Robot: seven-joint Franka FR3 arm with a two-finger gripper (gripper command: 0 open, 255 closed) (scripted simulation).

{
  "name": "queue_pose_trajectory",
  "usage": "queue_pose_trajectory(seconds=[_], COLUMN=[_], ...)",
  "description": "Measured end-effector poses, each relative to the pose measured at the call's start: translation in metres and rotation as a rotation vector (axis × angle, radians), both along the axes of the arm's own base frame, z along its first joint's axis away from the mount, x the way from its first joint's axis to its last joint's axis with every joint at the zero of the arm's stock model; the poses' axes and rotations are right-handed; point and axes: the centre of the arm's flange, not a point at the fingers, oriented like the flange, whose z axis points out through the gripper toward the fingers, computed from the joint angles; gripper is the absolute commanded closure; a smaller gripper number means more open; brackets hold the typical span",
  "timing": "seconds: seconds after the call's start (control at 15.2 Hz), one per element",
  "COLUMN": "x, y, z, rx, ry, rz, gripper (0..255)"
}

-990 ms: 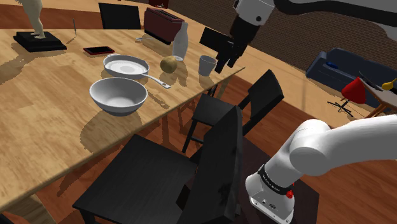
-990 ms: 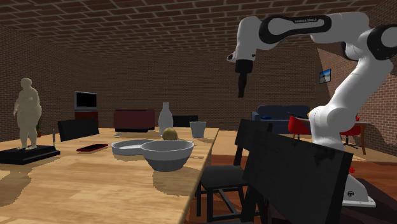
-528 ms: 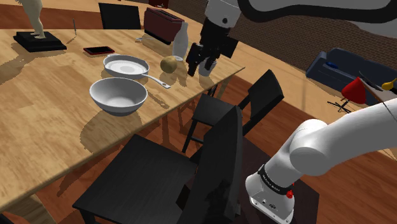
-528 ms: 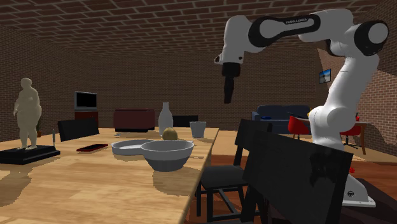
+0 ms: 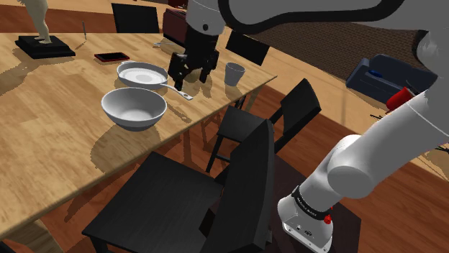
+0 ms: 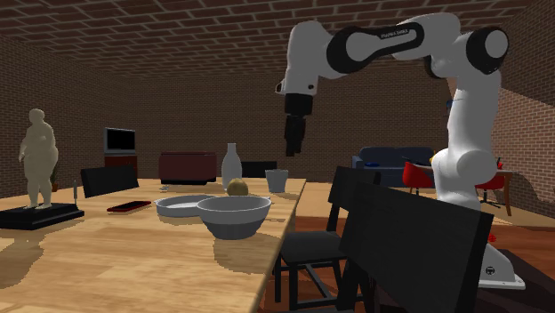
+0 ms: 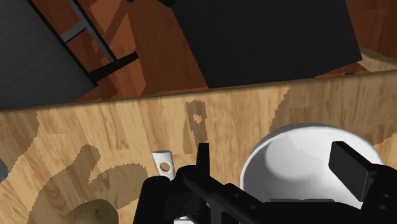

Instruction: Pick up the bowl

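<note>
Bowl (image 5: 134, 108) upright on table (image 5: 50, 136), near long edge facing black chairs (image 5: 165, 194), beside pan (image 5: 142, 74). Gripper (image 5: 189, 80) hangs high over pan handle (image 5: 181, 93), apart from bowl, fingers (image 7: 353, 167) spread wide, empty: height probably to clear pan and potato (image 6: 237, 188), spread probably ready to straddle bowl rim

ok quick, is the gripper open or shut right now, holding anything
gripper: open, fingers apart, holding nothing; the bowl is untouched.
</note>
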Motion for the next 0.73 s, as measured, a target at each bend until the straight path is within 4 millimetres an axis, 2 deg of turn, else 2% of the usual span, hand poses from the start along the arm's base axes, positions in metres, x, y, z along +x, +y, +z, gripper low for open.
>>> queue_pose_trajectory(seconds=[0.73], x=[0.079], y=[0.118], z=[-0.044], rx=[-0.025], ry=[-0.015], rz=[-0.041], gripper=[0])
